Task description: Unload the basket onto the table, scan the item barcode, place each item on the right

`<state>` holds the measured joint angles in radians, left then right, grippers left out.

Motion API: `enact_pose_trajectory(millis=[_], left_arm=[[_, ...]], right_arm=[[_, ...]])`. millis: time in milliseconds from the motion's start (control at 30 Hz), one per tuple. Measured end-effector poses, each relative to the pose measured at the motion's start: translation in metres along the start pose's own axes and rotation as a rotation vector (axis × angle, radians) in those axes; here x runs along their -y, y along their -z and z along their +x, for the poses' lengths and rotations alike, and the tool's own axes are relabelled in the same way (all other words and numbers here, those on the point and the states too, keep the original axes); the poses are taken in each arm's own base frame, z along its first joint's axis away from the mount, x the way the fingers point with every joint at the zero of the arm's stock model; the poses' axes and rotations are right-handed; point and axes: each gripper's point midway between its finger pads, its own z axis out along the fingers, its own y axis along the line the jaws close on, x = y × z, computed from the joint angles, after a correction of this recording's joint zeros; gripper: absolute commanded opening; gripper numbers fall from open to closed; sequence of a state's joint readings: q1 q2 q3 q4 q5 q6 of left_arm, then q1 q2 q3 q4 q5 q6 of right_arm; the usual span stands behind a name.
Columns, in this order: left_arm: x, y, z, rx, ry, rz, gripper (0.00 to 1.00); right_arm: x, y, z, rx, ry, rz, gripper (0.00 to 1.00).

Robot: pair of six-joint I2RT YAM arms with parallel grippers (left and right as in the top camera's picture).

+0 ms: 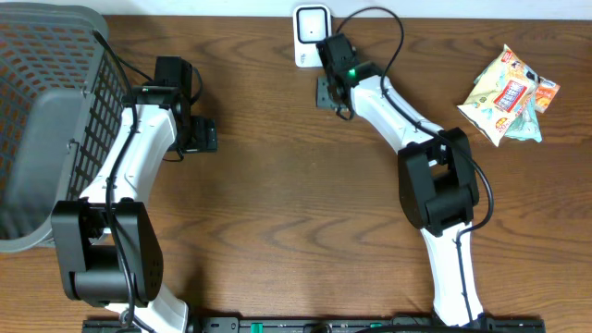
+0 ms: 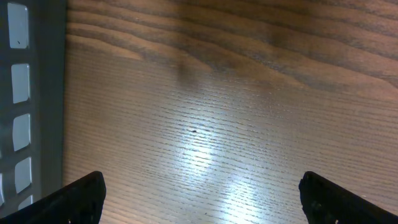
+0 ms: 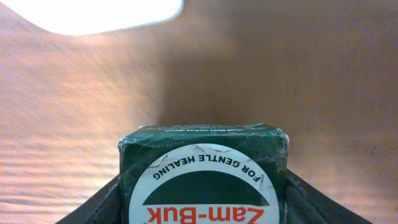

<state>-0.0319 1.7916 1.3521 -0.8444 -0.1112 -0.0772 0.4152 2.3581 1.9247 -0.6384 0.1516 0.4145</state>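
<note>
Snugly gripped in right fingers (image 3: 96, 206), dark-green, white-labelled Zam-Buk box (image 3: 202, 146); left fingers (image 2: 78, 198) wide apart.

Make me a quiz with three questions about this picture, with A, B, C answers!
1. Where is the grey basket?
A. At the left edge of the table
B. In the middle
C. At the right edge

2. What colour is the box in the right gripper?
A. Red
B. Dark green
C. Yellow

3. How is the left gripper?
A. Open, holding nothing
B. Shut on a cup
C. Shut on a spoon

Answers: 1 A, the overhead view shows its mesh wall at the left edge. 2 B, the right wrist view shows a green box between the fingers. 3 A, the left wrist view shows fingers wide apart over bare wood.
</note>
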Motion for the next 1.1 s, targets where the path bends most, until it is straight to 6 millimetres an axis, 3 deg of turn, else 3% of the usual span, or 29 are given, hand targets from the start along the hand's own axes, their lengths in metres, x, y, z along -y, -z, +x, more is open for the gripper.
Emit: enact_pose_trajectory(millis=[333, 533, 700, 867, 1033, 1100], left_arm=[[0.000, 0.000, 0.000, 0.000, 0.000, 0.000, 0.98], [0.000, 0.000, 0.000, 0.000, 0.000, 0.000, 0.97], [0.000, 0.000, 0.000, 0.000, 0.000, 0.000, 0.98], [0.000, 0.000, 0.000, 0.000, 0.000, 0.000, 0.98], [0.000, 0.000, 0.000, 0.000, 0.000, 0.000, 0.98], [0.000, 0.000, 0.000, 0.000, 0.000, 0.000, 0.98]], right_arm=[[-0.041, 0.052, -0.111, 0.404, 0.024, -0.158, 0.59], [-0.056, 0.084, -0.160, 0.639, 0.031, -0.223, 0.72], [-0.063, 0.115, -0.192, 0.817, 0.041, -0.261, 0.66], [-0.065, 0.121, -0.202, 0.890, 0.055, -0.259, 0.73], [-0.061, 0.070, -0.176, 0.769, 0.087, -0.205, 0.75], [-0.060, 0.059, -0.166, 0.721, 0.099, -0.189, 0.77]])
